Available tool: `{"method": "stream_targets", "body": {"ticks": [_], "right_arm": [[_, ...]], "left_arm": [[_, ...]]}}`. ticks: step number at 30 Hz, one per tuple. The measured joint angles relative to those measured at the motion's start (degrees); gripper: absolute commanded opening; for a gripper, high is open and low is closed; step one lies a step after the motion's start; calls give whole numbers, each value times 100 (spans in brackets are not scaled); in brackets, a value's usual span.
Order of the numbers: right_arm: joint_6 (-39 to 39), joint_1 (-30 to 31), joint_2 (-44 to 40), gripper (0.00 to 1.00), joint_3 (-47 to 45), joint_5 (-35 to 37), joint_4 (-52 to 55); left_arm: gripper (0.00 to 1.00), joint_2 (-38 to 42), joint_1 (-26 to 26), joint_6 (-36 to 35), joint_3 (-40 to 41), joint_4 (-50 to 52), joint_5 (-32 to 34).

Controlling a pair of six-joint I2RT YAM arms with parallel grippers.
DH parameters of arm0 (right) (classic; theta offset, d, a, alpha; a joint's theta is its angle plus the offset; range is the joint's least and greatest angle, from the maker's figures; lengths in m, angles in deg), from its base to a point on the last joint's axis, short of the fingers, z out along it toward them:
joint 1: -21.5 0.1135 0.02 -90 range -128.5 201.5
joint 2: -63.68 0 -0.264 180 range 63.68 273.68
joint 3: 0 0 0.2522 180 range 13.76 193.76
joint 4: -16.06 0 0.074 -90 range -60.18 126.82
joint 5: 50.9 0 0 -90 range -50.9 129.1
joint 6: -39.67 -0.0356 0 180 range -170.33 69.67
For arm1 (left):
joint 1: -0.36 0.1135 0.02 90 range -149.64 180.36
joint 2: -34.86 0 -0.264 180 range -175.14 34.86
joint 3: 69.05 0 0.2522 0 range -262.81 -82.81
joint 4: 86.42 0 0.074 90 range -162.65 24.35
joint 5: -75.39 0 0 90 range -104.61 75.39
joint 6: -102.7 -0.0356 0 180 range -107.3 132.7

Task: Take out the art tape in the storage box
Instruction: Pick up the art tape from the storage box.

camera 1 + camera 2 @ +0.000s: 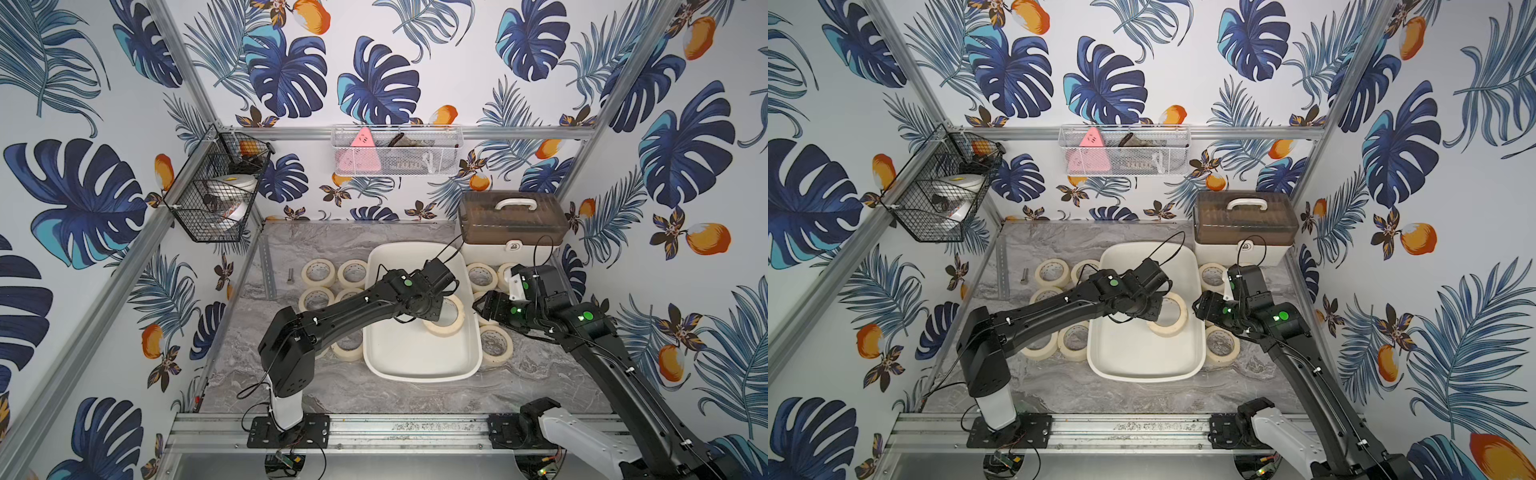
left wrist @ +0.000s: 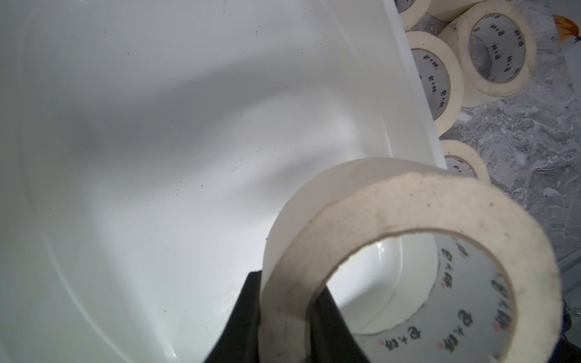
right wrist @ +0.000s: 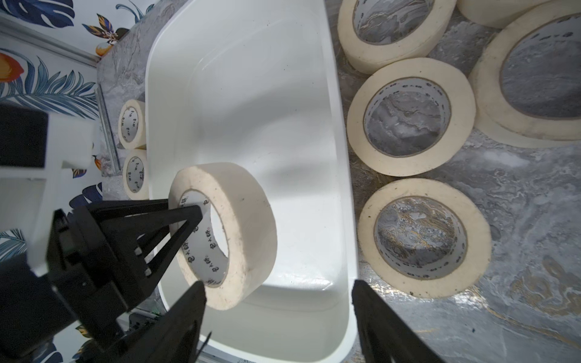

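The storage box is a shallow white tub in the middle of the table. One cream art tape roll hangs tilted over its right half, clear of the floor. My left gripper is shut on that roll's wall, one finger inside the core and one outside. My right gripper stands open at the tub's right rim, holding nothing. Several more tape rolls lie flat on the table left and right of the tub.
A cream case with a brown lid stands behind the tub at the right. A black wire basket and a white mesh basket hang on the walls. A small bolt lies at the left. An aluminium rail runs along the front.
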Motion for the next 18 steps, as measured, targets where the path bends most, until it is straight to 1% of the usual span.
{"method": "stream_targets", "body": {"ticks": [3, 7, 11, 14, 18], "right_arm": [[-11, 278, 96, 75, 70, 107, 2], [-13, 367, 195, 74, 122, 358, 42], [-11, 455, 236, 72, 127, 518, 142], [-9, 487, 240, 68, 118, 715, 225], [13, 525, 275, 58, 114, 933, 273]], "left_arm": [[0, -190, -66, 9, -372, 136, -70], [0, -413, -146, 17, -791, 282, -127], [0, -546, -210, 17, -1119, 372, -212], [0, -636, -256, 15, -1333, 452, -280], [0, -785, -310, -11, -1556, 575, -332]]}}
